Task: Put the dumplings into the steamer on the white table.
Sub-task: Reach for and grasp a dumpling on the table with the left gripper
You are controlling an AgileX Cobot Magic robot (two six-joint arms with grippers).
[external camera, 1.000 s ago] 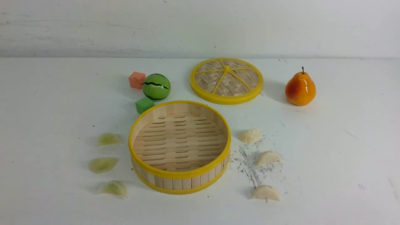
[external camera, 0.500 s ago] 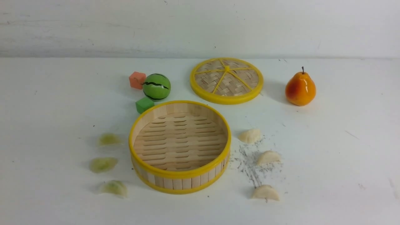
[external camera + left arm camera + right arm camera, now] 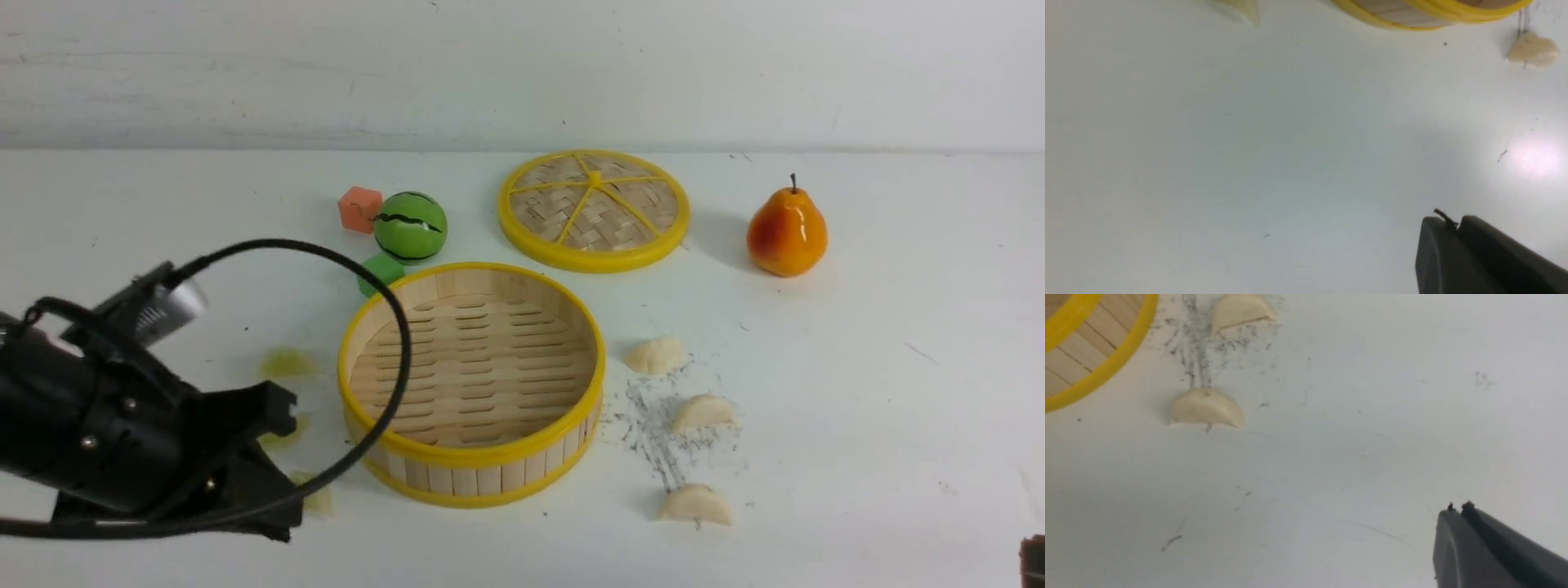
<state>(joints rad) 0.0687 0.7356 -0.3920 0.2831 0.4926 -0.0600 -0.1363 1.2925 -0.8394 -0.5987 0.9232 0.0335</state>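
Bamboo steamer (image 3: 473, 478) sits mid-counter (image 3: 898, 392) and holds nothing yet: all six dumplings (image 3: 651, 355) lie outside it, three white in a row just to its right, three green to its left. Half a second ago no arm was in view. Now the left arm (image 3: 90, 433) has swung in on the steamer's left, hiding much of the two nearer green ones and leaving the far one clear, so the first pick looks set for that side. The left tool (image 3: 1455, 223) has its jaws pressed together with nothing between them, over bare counter on the steamer's near side; it must open before any grasp. The right tool (image 3: 1457, 510) is likewise closed and empty, off to the steamer's near right. Behind the steamer lie the lid (image 3: 593, 210), a pear (image 3: 786, 231), a melon ball (image 3: 410, 227) and two cubes (image 3: 359, 209), all clear of the work. Only the steamer's own wall must be cleared. The arm's cable (image 3: 392, 327) loops across its left rim as seen from the front.
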